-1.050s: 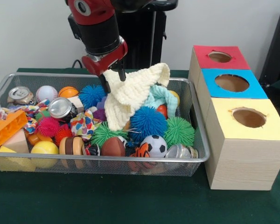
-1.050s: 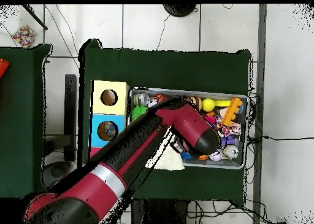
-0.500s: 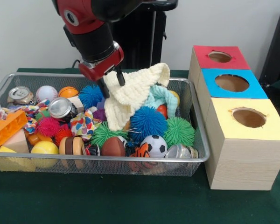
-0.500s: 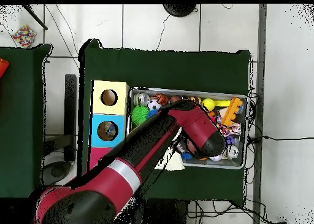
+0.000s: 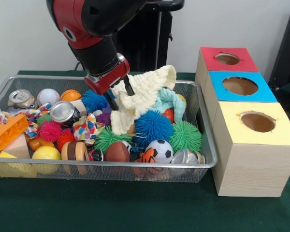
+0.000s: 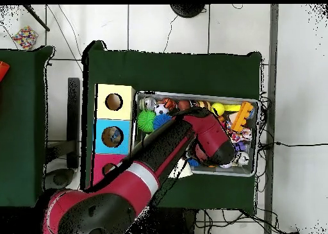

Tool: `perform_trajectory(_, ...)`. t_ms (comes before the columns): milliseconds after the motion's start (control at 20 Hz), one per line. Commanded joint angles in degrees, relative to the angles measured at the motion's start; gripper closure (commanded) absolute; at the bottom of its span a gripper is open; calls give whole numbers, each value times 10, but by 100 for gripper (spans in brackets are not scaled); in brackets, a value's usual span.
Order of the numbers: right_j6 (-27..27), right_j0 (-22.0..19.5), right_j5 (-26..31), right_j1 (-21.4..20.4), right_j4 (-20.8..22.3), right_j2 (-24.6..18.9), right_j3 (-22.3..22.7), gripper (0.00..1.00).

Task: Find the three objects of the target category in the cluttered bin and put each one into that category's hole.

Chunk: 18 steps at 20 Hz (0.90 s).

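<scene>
Here the table (image 5: 135, 212) wears a dark green cloth, with a pale wall behind it and a white tiled floor (image 6: 166, 26) around it, cables trailing across. On the cloth sits a wire bin (image 5: 205, 145) heaped with balls, cans and toys. Beside it stands a wooden box (image 5: 251, 164) with red, blue and yellow tops, each with a round hole. The gripper (image 5: 121, 96) is open at a cream knitted cloth (image 5: 145, 89), which drapes over the toys at the bin's back.
</scene>
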<state>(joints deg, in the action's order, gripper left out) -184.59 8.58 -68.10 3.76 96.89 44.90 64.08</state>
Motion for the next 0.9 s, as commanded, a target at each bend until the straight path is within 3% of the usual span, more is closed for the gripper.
perform_trajectory(50,-60,-17,35,23,-57,-122,-41,0)
perform_trajectory(400,-32,-25,52,25,-69,-144,-34,0)
perform_trajectory(700,-38,-18,47,30,-49,-139,-42,0)
perform_trajectory(750,-38,-17,46,31,-46,-138,-41,100)
perform_trajectory(900,-45,-15,44,32,-42,-135,-43,100)
